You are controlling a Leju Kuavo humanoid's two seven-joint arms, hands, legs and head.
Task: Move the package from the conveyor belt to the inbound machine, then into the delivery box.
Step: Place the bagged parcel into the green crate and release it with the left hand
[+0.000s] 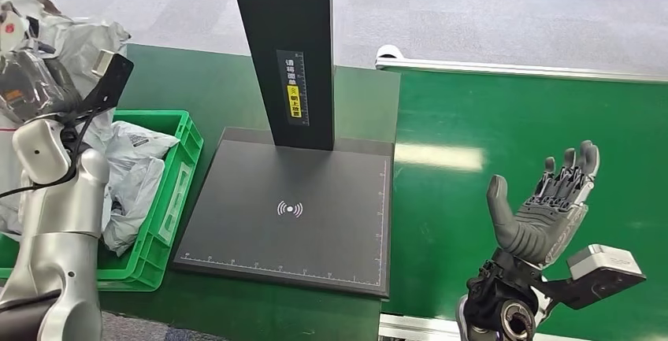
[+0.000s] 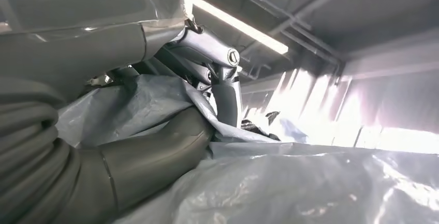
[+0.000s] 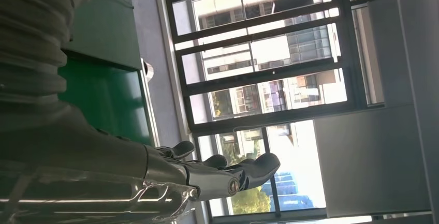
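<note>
I have the grey package [image 2: 290, 182] gripped in my left hand [image 2: 155, 146], raised at far left above the green delivery box [image 1: 169, 199]. My right hand [image 1: 543, 207] hovers over the conveyor belt [image 1: 488, 120], fingers spread, holding nothing.

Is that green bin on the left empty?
No. The green bin already holds several crumpled grey plastic packages, piled about to its rim.

A green bench [image 1: 236, 309] carries a black scanner plate [image 1: 291, 215] with its post [image 1: 287, 42], a green crate [image 1: 169, 199] beside it, and the conveyor belt [image 1: 504, 120].
</note>
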